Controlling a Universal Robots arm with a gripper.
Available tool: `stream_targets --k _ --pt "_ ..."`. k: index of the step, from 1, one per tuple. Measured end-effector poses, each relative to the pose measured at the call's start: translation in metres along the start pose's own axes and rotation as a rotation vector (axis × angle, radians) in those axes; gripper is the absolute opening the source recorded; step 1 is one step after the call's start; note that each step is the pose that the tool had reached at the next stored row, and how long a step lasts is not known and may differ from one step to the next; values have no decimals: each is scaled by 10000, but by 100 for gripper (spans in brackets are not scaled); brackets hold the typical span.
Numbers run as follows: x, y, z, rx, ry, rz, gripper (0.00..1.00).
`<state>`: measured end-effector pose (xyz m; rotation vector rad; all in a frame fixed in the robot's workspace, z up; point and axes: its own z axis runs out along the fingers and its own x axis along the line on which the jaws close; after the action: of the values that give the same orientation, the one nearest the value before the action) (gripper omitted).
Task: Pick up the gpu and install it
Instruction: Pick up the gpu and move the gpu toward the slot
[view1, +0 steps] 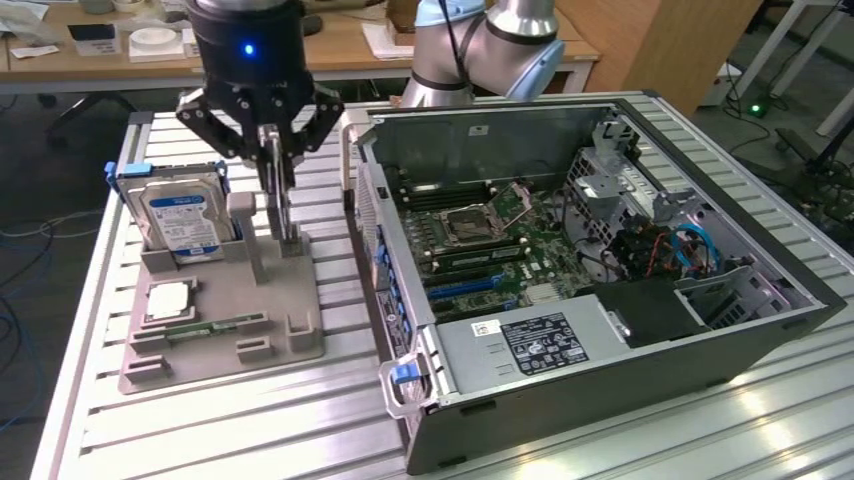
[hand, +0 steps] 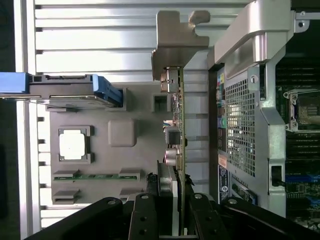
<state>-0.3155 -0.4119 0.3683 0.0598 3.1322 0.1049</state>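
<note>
Tabletop (view1: 200, 430) of slatted aluminium is taken up, at three o'clock on the exterior view's clock face, by an open computer case (view1: 747, 335) (hand: 245, 125), laid on its side so that the motherboard (view1: 494, 240) is exposed. At nine o'clock from the case a grey fixture (view1: 254, 320) (hand: 140, 165) is set. Over its one o'clock corner the gripper (view1: 276, 162) (hand: 172, 207) is pointed downward, its fingers pressed against both faces of the gpu (view1: 282, 205) (hand: 181, 125). A hard drive (view1: 187, 220) (hand: 75, 90) with a blue-and-white label is stood on edge at the fixture's ten o'clock. The gpu is held upright between hard drive and case, gripped at its upper end. Whether its lower end rests on the fixture or hangs just above it cannot be told. In the exterior view the card is presented as a thin dark blade. In the wrist view a green board edge is seen, with small silver cans and dark parts raised off one face, and a grey metal end bracket (hand: 175, 45) with a notched, bent tab at the end far from the fingers, near the case's perforated wall. A square processor (view1: 171, 298) (hand: 72, 145) is seated at eight o'clock from the card, and a narrow green memory stick (view1: 220, 327) (hand: 95, 175) is laid just beside it, at seven o'clock from the card.
</note>
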Motion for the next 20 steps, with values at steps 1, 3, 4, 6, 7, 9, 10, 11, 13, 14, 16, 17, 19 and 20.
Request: stream_targets --k 1,3,4,6,7,9,10,11,13,14,16,17,19,20 --pt "0 3 -39 -2 0 0 28" --pt "-1 7 -104 -5 -1 0 28" --pt "-1 9 -135 -5 0 0 28" --pt "-1 14 -204 -5 0 1 28" --pt "-2 16 -239 -5 1 0 28" --pt "-2 21 -307 -8 0 0 28" --pt "-2 23 -339 -9 0 0 28" --pt "-2 25 -372 -10 0 0 28" --pt "-3 29 -435 -9 0 0 28" --pt "-3 31 -468 -7 2 0 28" --pt "-3 32 -477 -11 -1 -1 28" --pt "-3 32 -477 -11 -1 0 28" --pt "-3 32 -477 -11 0 0 28" --pt "-3 32 -478 -10 1 0 28"
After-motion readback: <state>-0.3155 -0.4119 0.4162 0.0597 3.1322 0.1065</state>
